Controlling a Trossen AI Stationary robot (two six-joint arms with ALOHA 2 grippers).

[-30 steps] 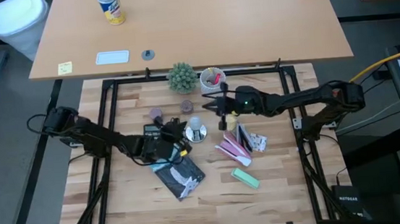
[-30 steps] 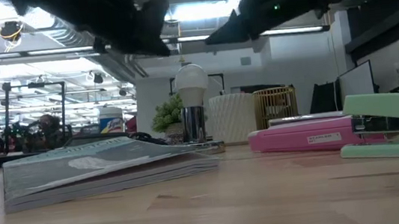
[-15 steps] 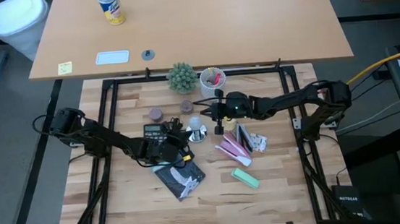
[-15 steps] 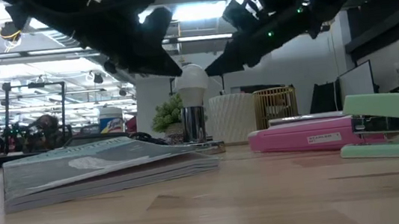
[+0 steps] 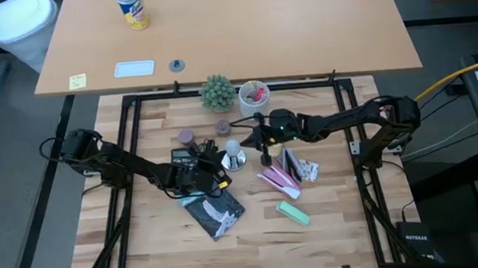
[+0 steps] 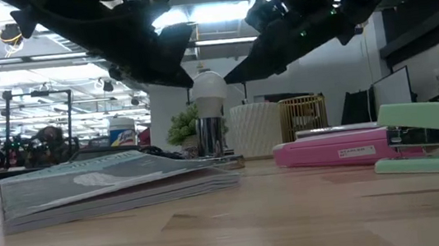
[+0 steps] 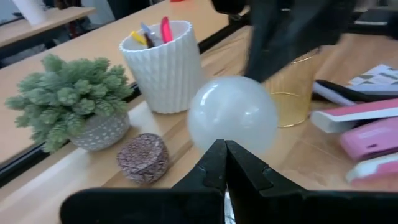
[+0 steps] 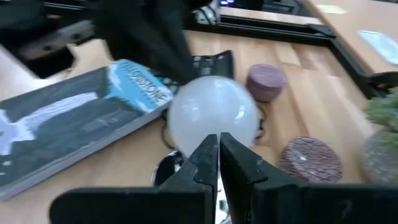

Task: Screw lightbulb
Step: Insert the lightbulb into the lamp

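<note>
The frosted white lightbulb stands upright, its screw end in the socket of the shiny silver disc base at mid-table. It also shows in the high view. My left gripper is shut and comes from the table's left, its tips right at the globe. My right gripper is shut and comes from the right, its tips at the globe's other side. In the low view both dark grippers hang close beside the bulb's top. My left gripper has its shut fingertips right at the bulb's globe, coming level from the table's left; I cannot tell whether they touch it. My right gripper has its shut fingertips at the globe's opposite side, coming from the right; I cannot tell whether they touch.
A book and a dark calculator lie under the left arm. A small plant and a white pen cup stand behind. Two round pucks, a pink stapler and a green stapler lie around.
My right gripper has moved down, closing in on the bulb. My left gripper has come down a little toward the bulb from the other side. The bulb still stands upright in its socket.
</note>
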